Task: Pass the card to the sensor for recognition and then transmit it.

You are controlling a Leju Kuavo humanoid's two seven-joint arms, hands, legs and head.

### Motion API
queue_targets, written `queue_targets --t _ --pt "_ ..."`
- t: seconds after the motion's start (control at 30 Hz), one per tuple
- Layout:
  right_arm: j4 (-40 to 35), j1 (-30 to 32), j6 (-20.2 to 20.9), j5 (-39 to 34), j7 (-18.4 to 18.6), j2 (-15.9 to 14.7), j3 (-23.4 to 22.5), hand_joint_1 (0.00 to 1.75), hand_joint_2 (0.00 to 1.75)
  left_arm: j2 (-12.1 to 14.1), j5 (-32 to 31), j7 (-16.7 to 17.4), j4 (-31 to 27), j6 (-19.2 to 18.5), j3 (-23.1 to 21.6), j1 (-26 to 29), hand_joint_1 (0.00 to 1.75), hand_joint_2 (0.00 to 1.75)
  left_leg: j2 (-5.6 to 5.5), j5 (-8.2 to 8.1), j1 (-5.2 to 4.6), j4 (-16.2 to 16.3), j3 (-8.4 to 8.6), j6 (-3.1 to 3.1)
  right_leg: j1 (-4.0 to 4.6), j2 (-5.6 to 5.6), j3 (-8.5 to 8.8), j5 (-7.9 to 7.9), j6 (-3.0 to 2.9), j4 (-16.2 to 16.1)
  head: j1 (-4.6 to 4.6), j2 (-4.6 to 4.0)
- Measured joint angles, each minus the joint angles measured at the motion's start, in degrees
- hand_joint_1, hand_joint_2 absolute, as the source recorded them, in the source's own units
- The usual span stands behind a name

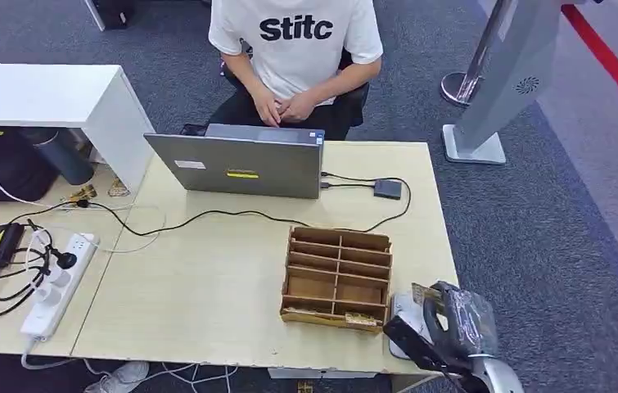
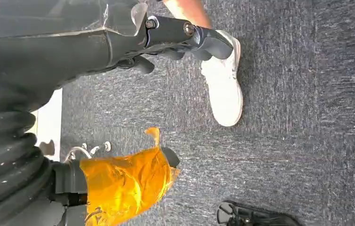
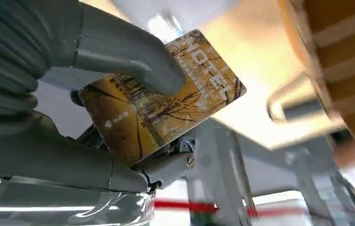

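Observation:
My right hand [image 1: 451,323] hangs at the table's front right corner, just right of the wooden organiser [image 1: 337,278]. It pinches a golden card [image 3: 166,94] printed with trees and the word HOTEL between the thumb [image 3: 128,52] and the fingers behind it. The card's edge [image 1: 426,292] peeks out above the hand. A white flat device [image 1: 401,319] lies on the table directly under the hand. My left hand [image 2: 72,52] hangs over the carpet holding nothing, its dark fingers [image 2: 185,33] stretched out and its thumb [image 2: 123,188] wrapped in orange tape.
A grey laptop [image 1: 244,164] stands at the table's far edge, cabled to a small dark box [image 1: 387,189]. A person in a white shirt [image 1: 295,41] sits behind it. A power strip [image 1: 56,282] and cables lie at the left. A white shoe [image 2: 222,84] rests on the carpet.

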Motion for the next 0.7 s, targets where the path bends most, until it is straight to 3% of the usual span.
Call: queue_targets --t 0.33,0.4,0.47,0.53,0.63,0.7 --pt "-17.76 2.82 -6.25 4.83 -2.27 0.5 1.35 1.75 1.75 -0.44 -0.04 0.44 0.0 0.13 0.42 0.05 0.0 1.75 -0.08 -0.01 0.01 0.0 -0.1 0.01 -0.01 -0.03 -0.05 -0.03 0.04 0.0 0.0 0.0" --pt "-20.24 1.64 -5.72 5.16 -2.23 0.5 3.04 1.75 1.75 -0.46 -0.39 0.48 0.0 0.02 0.44 -0.09 0.0 1.75 -0.07 0.0 0.01 0.0 -0.07 0.01 -0.01 -0.02 -0.03 -0.03 0.03 0.0 -0.02 0.0" --pt "-21.64 -0.5 -3.75 5.16 -2.23 0.5 5.21 1.75 1.75 -0.44 -0.94 0.48 0.0 -0.18 0.44 -0.09 0.0 1.75 -0.06 0.01 0.01 -0.02 -0.1 0.0 -0.01 -0.02 -0.02 0.0 0.0 0.03 0.0 0.0" --pt "-21.27 -5.63 1.31 4.75 -1.71 0.44 8.84 1.75 1.75 -0.31 -2.23 0.26 0.0 -0.81 0.39 -0.17 0.0 1.75 0.16 0.05 0.02 -0.03 -0.1 -0.04 -0.01 0.17 -0.05 0.07 -0.07 0.1 0.0 0.0" --pt "-14.34 -19.49 10.72 2.42 2.06 0.68 16.4 1.75 1.75 0.13 -4.55 -0.57 0.0 -1.97 -0.48 -0.99 0.0 1.75 0.49 0.23 0.02 -0.02 -0.01 -0.16 0.0 0.55 -0.2 0.33 -0.19 0.13 -0.02 0.0" --pt "-9.63 -26.25 11.19 1.13 3.43 1.09 20.07 1.75 1.75 0.44 -5.01 -0.68 0.0 -2.05 -1.05 -1.77 0.0 1.75 0.17 0.44 0.01 -0.02 -0.11 -0.19 0.0 0.26 -0.19 0.34 -0.19 0.13 0.02 0.0"
